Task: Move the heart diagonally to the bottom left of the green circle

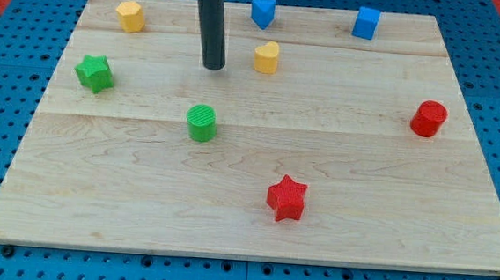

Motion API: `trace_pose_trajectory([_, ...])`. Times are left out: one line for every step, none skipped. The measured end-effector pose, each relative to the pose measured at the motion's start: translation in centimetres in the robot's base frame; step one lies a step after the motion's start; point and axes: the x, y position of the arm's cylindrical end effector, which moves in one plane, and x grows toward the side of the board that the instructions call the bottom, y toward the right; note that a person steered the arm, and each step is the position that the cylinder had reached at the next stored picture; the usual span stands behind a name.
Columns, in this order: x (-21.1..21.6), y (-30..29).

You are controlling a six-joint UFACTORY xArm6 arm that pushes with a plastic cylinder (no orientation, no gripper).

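One yellow heart (267,57), right of my tip (213,67)

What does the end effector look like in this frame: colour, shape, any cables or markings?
A straight, dark grey to black cylindrical rod, smooth and of even thickness, with no visible markings or cables. At the view's top it meets a white fitting, mostly cut off by the frame. My tip ends flat and blunt, to the view's left of the yellow heart and above the green circle.

Pale, smooth-grained wooden board (257,158) on a blue perforated base (12,9), holding matt plastic-looking blocks such as a ridged green cylinder (202,122); a dark, slightly glossy rod (213,31)
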Motion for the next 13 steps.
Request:
trace_pose_trajectory([-3.6, 0.5])
trace_pose_trajectory([-3.8, 5.6])
trace_pose_trajectory([-3.7, 10.2])
trace_pose_trajectory([0.5, 10.8])
trace_pose_trajectory([3.8, 8.3])
trace_pose_trajectory([1.3, 6.6])
trace_pose_trajectory([-0.9, 3.5])
trace_pose_trajectory([4.2, -2.0])
trace_pose_trajectory([10.4, -7.0])
trace_pose_trajectory([11.1, -9.3])
trace_pose_trajectory([10.9, -9.1])
trace_pose_trajectory([11.1, -9.8])
trace_pose_trajectory([16.3, -11.8])
